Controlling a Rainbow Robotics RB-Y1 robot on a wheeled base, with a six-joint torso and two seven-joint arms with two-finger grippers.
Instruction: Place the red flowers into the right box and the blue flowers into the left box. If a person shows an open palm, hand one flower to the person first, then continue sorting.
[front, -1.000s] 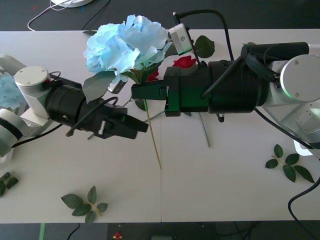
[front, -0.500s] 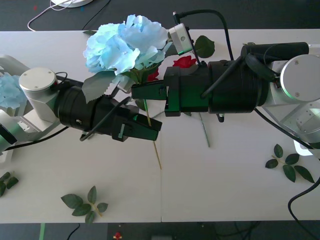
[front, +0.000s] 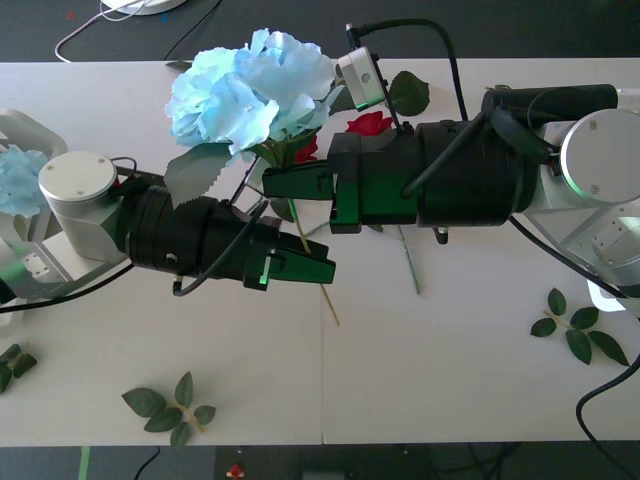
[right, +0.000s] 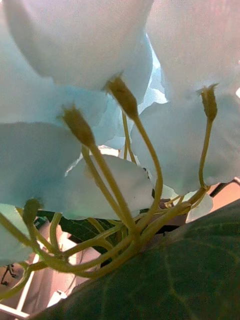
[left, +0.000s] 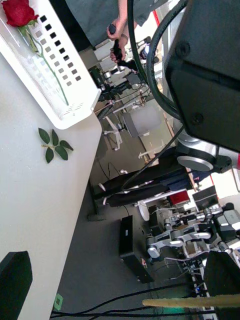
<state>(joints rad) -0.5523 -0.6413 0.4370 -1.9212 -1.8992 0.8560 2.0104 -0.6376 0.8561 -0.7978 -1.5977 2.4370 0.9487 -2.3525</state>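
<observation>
My right gripper (front: 292, 184) is shut on the stem of a blue flower (front: 250, 88) and holds it up over the table's middle. The pale petals (right: 100, 75) show close up in the right wrist view. My left gripper (front: 318, 268) is open at the lower stem (front: 328, 303). The stem's end (left: 200, 301) sticks out past the black fingers (left: 222, 275). Red flowers (front: 368, 124) lie on the table behind the right arm. One red flower (left: 19, 11) rests in the right box (left: 65, 85). Another blue flower (front: 18, 180) sits in the left box (front: 20, 125).
Loose leaf sprigs lie at the front left (front: 170, 405), far left (front: 10, 362) and right (front: 575, 330) of the white table (front: 440, 370). A seam runs down the table's middle. Cables lie past its far edge.
My left arm has swung right, bringing its gripper up to the hanging stem. The stem's lower end has shifted slightly right. The right arm has stayed put.
</observation>
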